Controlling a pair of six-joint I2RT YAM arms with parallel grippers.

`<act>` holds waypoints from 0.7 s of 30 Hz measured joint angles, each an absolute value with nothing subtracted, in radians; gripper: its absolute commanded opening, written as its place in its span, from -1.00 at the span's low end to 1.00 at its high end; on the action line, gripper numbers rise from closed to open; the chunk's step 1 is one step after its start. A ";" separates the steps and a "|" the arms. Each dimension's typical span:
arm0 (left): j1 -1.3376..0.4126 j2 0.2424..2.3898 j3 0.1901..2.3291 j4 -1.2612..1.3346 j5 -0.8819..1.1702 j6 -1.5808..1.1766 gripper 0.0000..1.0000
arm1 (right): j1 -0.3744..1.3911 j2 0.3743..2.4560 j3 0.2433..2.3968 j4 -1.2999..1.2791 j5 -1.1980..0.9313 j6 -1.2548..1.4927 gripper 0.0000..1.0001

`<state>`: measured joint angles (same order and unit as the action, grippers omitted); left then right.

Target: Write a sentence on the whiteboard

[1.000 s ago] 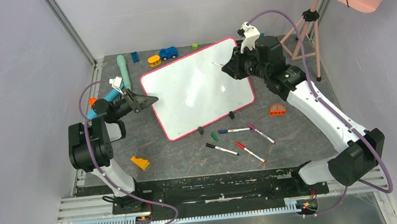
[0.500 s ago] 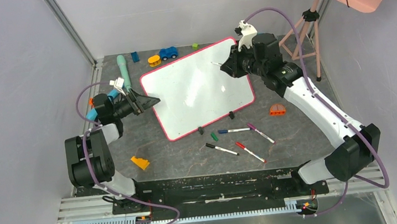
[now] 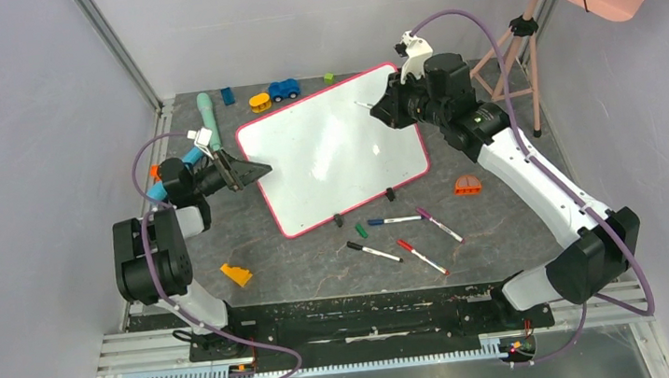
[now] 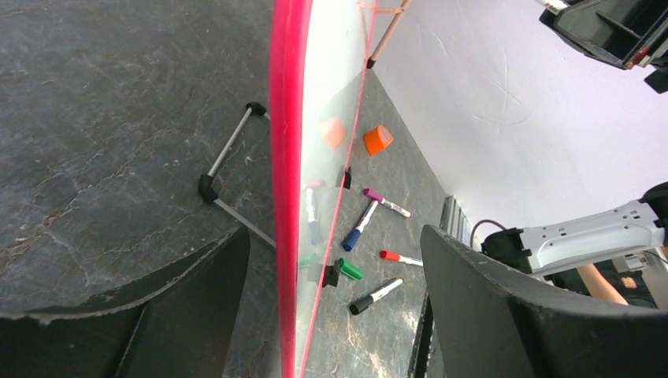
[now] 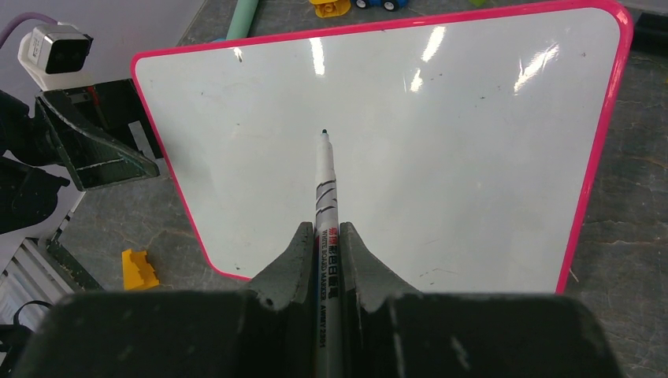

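Your right gripper (image 5: 327,230), clamped on the whiteboard marker (image 5: 324,181), aims it lengthwise at the whiteboard (image 5: 457,157) ahead, tip seemingly just short; left gripper (image 4: 335,236) gapes astride its rim.

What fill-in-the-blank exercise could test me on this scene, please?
1. The right pincer is shut on a ___.
2. The left pincer stands ___ astride the whiteboard rim.
3. Besides a green cap, ___ markers lie loose on the table.
Missing words: marker; open; four.
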<state>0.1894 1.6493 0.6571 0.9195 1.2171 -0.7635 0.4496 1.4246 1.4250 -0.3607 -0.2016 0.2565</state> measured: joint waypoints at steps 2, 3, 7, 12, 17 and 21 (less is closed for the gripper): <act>0.189 1.662 0.655 0.956 1.225 -0.783 0.70 | 0.450 1.425 1.425 -0.361 -0.201 0.257 -1.00; 0.189 1.670 0.653 0.976 1.232 -0.792 0.70 | 0.450 1.425 1.425 -0.361 -0.201 0.257 -1.00; 0.189 1.684 0.651 1.008 1.242 -0.810 0.66 | 0.450 1.425 1.425 -0.361 -0.199 0.257 -1.00; 0.189 1.694 0.651 1.028 1.251 -0.820 0.30 | 0.450 1.425 1.425 -0.360 -0.189 0.256 -1.00; 0.188 1.695 0.650 1.037 1.261 -0.821 0.11 | 0.455 1.424 1.425 -0.360 -0.184 0.248 -1.00; 0.188 1.703 0.641 1.053 1.269 -0.821 0.03 | 0.456 1.414 1.408 -0.352 -0.182 0.242 -1.00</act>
